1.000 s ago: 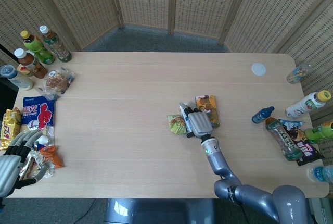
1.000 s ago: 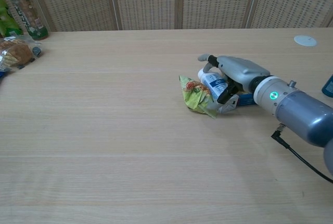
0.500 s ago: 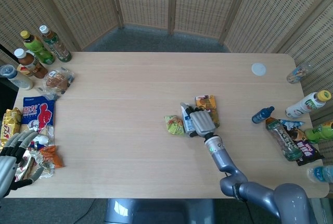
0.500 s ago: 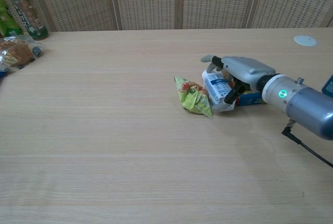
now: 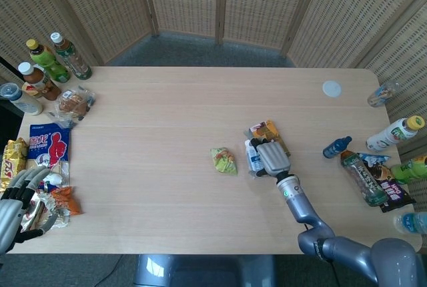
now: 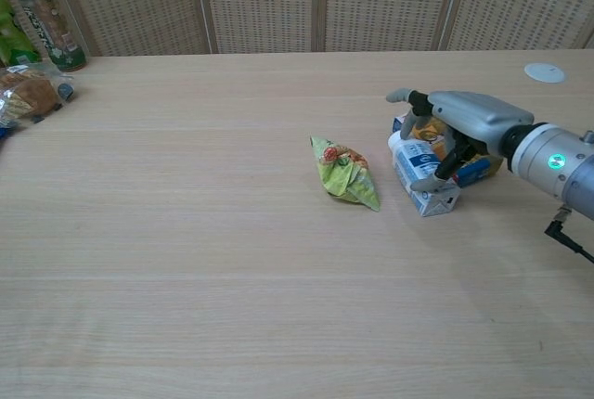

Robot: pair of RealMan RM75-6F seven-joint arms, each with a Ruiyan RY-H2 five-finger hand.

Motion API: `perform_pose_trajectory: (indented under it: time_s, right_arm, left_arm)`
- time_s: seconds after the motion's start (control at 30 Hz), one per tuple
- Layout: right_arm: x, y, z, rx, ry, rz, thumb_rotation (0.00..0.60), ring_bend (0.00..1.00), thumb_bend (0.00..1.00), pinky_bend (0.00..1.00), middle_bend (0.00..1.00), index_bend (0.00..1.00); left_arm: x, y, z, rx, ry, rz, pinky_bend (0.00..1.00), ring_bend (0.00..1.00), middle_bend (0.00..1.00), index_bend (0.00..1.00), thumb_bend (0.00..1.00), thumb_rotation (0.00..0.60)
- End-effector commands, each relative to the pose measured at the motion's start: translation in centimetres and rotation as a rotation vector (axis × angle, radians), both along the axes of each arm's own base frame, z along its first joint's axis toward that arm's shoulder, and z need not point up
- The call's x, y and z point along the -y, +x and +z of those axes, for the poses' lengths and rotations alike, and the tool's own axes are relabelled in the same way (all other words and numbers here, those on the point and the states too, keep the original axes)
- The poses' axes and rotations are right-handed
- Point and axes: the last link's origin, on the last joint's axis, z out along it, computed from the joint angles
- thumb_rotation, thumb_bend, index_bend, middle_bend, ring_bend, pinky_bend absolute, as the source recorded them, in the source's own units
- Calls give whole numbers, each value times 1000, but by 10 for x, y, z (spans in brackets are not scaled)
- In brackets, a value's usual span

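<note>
Change: the right hand (image 6: 457, 130) has dragged the small blue-and-white carton (image 6: 422, 173) to its right, so the carton no longer touches the green snack packet (image 6: 346, 172), which has kept its place.
Right hand: palm down, low over the table, fingers curled over the carton and holding it; forearm runs back toward the robot.
Carton: under the fingers, against the orange snack packet (image 5: 267, 131) beyond the hand.
Left hand (image 5: 15, 203): fingers spread, holding nothing, beside crumpled wrappers (image 5: 52, 203) at the near edge.
</note>
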Motion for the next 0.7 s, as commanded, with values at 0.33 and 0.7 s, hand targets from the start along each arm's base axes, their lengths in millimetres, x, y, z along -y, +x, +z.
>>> perform_pose_trajectory:
  time_s: [0.33, 0.7]
  right_arm:
    - [-5, 25, 4, -52, -19, 7, 581, 85, 0, 382, 192, 0]
    - [-3, 11, 3, -123, 21, -85, 513, 79, 0, 346, 179, 0]
  left_arm:
    - [2, -2, 3, -2, 9, 1, 0, 0, 65, 58, 347, 600]
    - [0, -3, 0, 9, 2, -12, 0, 0, 65, 59, 346, 600]
